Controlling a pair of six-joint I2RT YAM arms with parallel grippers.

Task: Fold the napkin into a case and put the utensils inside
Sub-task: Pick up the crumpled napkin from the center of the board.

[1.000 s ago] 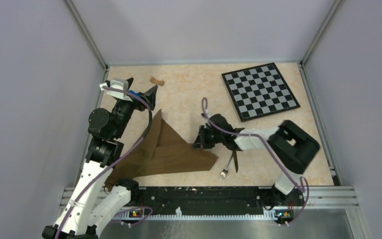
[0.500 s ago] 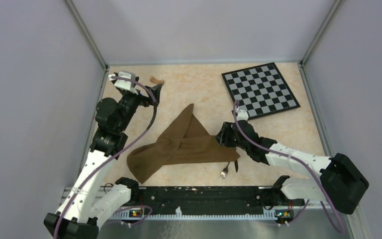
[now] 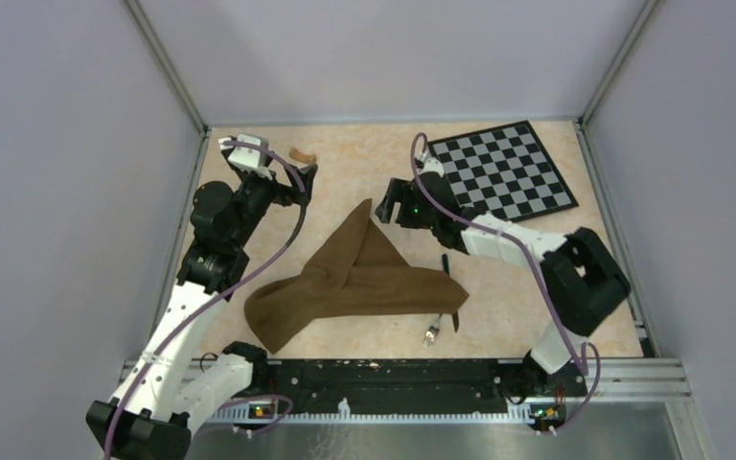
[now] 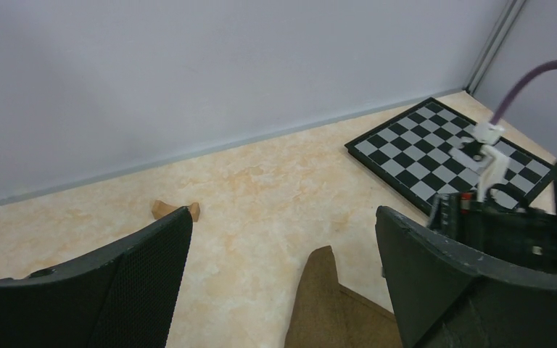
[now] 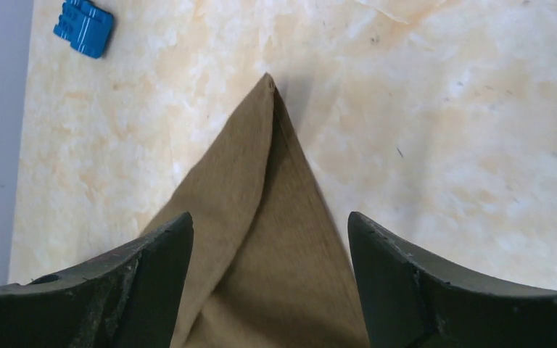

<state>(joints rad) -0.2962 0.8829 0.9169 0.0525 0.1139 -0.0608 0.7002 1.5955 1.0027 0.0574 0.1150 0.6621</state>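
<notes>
Top external view, lower centre: one silver fork [image 3: 431,333] lies on the table [image 3: 364,163]. Just right of it lies one dark knife [image 3: 455,322], its middle under the napkin's lower-right corner. One brown napkin [image 3: 355,278] sprawls crumpled across the middle, narrowing upward to a point. Over that point hangs the right gripper [image 5: 270,225], fingers spread wide, gripping nothing. At upper left the left gripper [image 4: 283,217] is likewise spread and empty. Farther back sit one checkerboard [image 3: 501,174] at upper right and one tan piece [image 3: 300,155] at upper left. The right wrist view shows one blue block [image 5: 83,27] in its upper-left corner.
</notes>
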